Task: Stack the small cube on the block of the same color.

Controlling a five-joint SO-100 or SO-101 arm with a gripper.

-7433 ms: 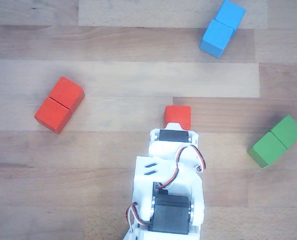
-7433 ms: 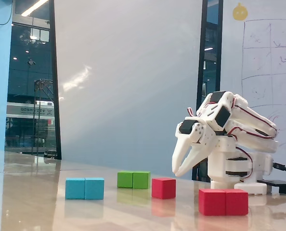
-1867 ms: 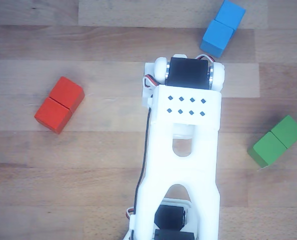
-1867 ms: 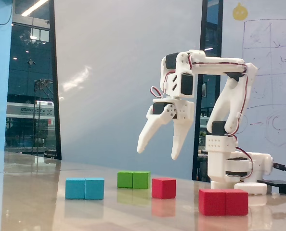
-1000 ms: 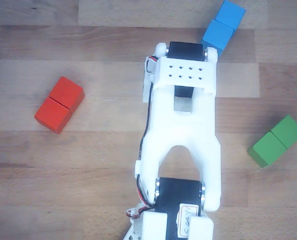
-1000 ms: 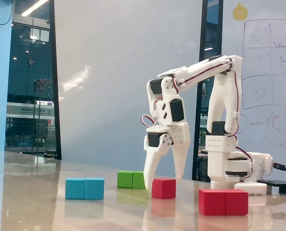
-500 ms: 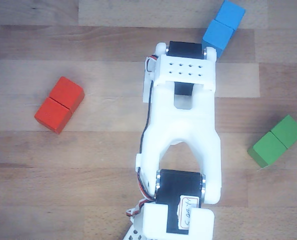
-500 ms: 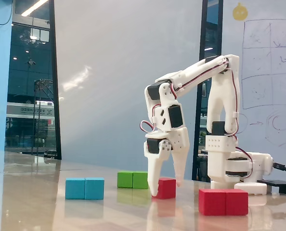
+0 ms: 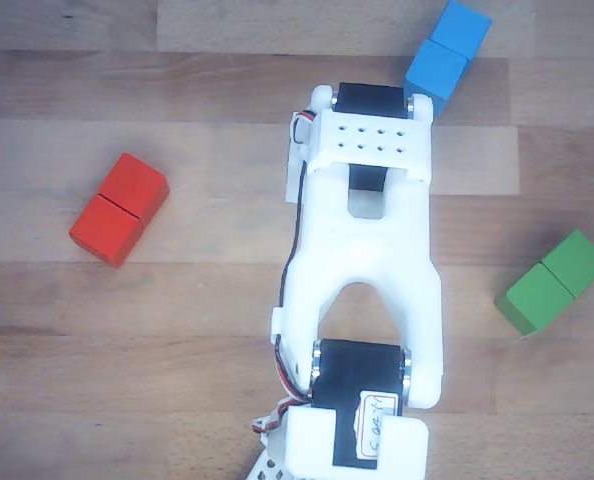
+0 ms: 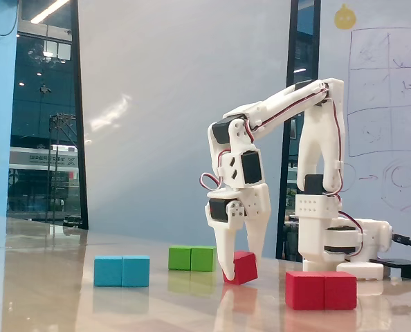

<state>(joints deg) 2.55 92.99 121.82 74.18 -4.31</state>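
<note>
In the fixed view my gripper (image 10: 238,269) points straight down and is shut on the small cube (image 10: 244,267), a plain red cube that sits tilted between the white fingers, just at the table surface. The block (image 10: 321,290), red with a groove across its middle, lies on the table to the right of the cube and closer to the camera. From above, the same block (image 9: 118,209) lies at the left, well apart from the arm (image 9: 367,260). The arm covers both the cube and the fingers in that view.
A blue grooved block (image 9: 445,55) lies at the top right, just beyond the wrist, and a green one (image 9: 554,282) at the right edge. In the fixed view they are the blue block (image 10: 122,270) and green block (image 10: 192,258), left of the gripper. The arm's base (image 10: 340,245) stands behind the red block.
The gripper came down from a little above the table around the small cube. In the last half second its fingers closed on the cube, which went from flat to tilted.
</note>
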